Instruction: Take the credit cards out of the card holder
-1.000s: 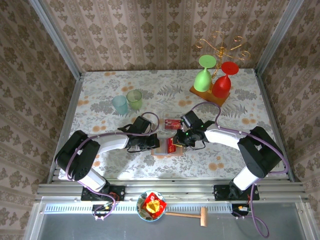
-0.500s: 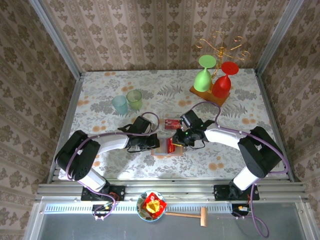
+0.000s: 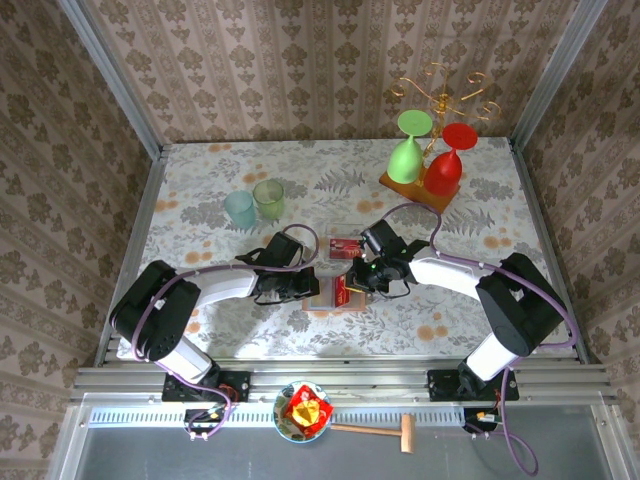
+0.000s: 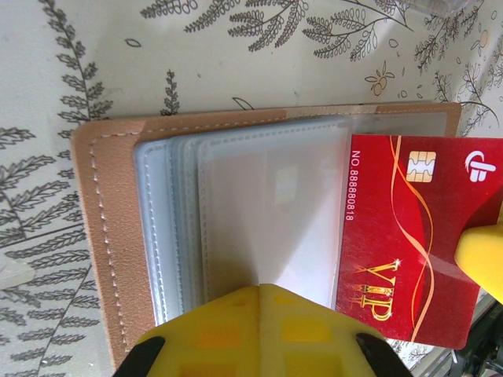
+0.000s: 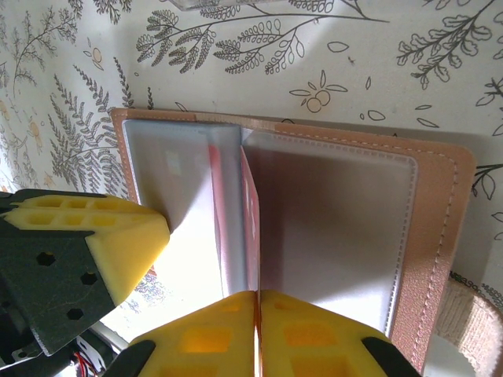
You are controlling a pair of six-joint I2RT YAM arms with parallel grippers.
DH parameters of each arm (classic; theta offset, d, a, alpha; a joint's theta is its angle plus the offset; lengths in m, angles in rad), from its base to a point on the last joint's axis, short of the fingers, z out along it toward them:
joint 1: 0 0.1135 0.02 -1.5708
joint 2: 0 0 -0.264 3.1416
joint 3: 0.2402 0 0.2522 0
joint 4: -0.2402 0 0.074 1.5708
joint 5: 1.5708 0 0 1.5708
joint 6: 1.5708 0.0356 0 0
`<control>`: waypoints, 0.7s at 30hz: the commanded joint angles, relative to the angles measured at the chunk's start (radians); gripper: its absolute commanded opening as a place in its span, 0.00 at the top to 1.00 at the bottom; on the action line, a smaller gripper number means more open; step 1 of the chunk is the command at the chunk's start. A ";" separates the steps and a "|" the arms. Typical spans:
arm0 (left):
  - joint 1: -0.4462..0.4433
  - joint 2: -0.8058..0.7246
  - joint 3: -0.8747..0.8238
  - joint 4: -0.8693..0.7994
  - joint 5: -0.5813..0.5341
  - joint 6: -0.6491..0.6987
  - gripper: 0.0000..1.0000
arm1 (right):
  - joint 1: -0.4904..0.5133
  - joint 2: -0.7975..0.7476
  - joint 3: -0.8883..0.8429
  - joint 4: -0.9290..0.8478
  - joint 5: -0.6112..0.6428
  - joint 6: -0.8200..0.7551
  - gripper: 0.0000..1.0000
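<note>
The card holder [image 3: 325, 306] lies open on the table's near middle, salmon-brown leather [image 4: 110, 236] with clear grey pockets. My left gripper [image 4: 262, 287] is shut, pressing on the flat pocket leaves. A red credit card [image 4: 409, 236] with gold VIP lettering sticks halfway out of the pocket on the right. My right gripper [image 5: 258, 294] is shut on that card [image 5: 251, 212], seen edge-on standing up from the holder [image 5: 440, 236]. In the top view the left gripper [image 3: 316, 287] and right gripper [image 3: 356, 285] meet over the holder. Another red card [image 3: 345, 247] lies just beyond.
Two pale cups [image 3: 255, 203] stand at the back left. A wooden stand [image 3: 412, 186] with an upturned green and a red glass is at the back right. Below the table edge sit a bowl [image 3: 303, 410] and a wooden mallet [image 3: 385, 430].
</note>
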 commanded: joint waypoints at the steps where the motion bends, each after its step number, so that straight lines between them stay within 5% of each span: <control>1: -0.005 0.016 0.002 -0.028 -0.011 0.004 0.95 | 0.007 -0.035 0.012 -0.041 0.010 0.006 0.91; 13: 0.000 -0.062 0.020 -0.063 -0.017 0.007 0.90 | 0.006 -0.078 0.061 -0.151 0.068 -0.091 0.97; 21: 0.029 -0.112 -0.002 -0.082 -0.020 0.024 0.84 | 0.005 -0.039 0.187 -0.291 0.048 -0.417 1.00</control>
